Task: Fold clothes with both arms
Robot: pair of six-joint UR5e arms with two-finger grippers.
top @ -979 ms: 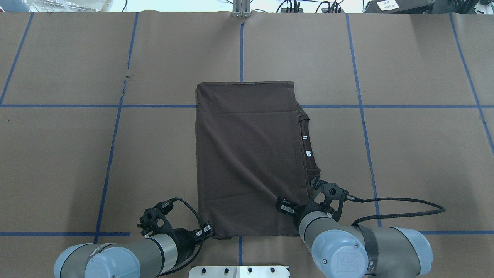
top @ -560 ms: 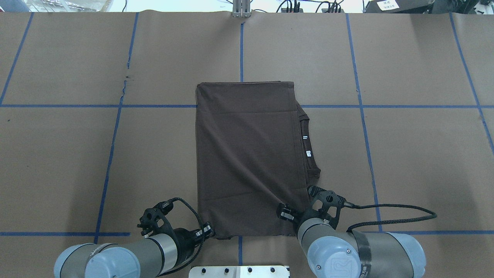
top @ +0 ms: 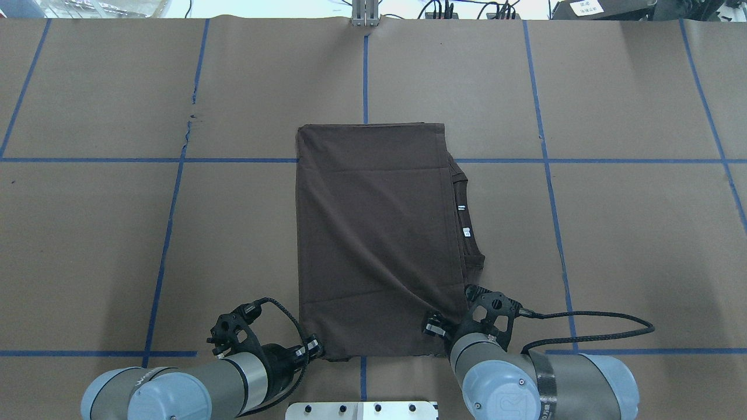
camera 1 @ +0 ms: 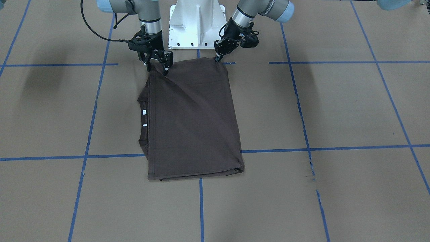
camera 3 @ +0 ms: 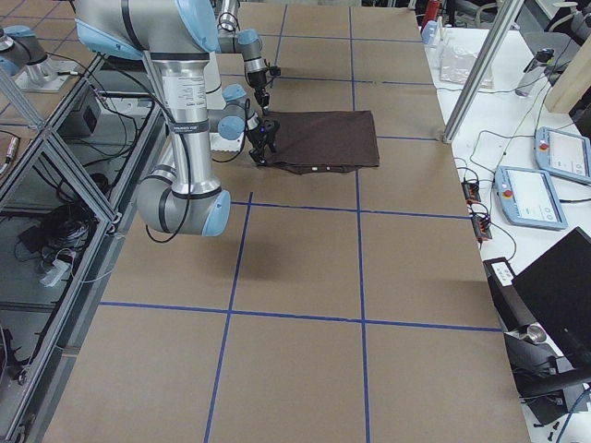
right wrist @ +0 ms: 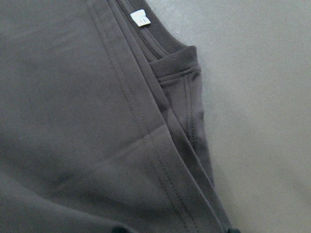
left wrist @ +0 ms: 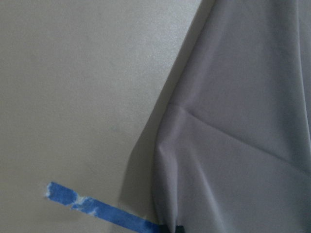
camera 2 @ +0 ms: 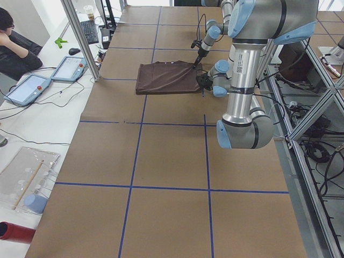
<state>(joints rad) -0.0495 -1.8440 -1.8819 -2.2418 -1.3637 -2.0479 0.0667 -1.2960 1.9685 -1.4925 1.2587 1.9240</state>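
Observation:
The dark brown T-shirt (top: 373,233) lies folded into a tall rectangle at the table's middle, with its collar and white tags (top: 466,231) peeking out along the right edge. My left gripper (top: 318,348) sits at the shirt's near left corner, shut on the cloth; in the front view the left gripper (camera 1: 217,58) pinches that corner. My right gripper (camera 1: 156,69) stands open at the near right corner, its fingers spread across the hem. In the overhead view the right gripper (top: 433,328) is at the end of a diagonal crease. The right wrist view shows the collar (right wrist: 160,46) and stitched hem.
The white pedestal base (camera 1: 196,23) stands just behind both grippers. A black cable (top: 583,318) loops over the table to the right of the right arm. Blue tape lines cross the brown table cover. A seated person (camera 2: 13,43) and tablets (camera 2: 29,88) are beyond the far edge.
My right gripper has drawn back toward the base along the shirt's near right part, and its cable loop has shifted with it. The left arm and the shirt's outline stay put.

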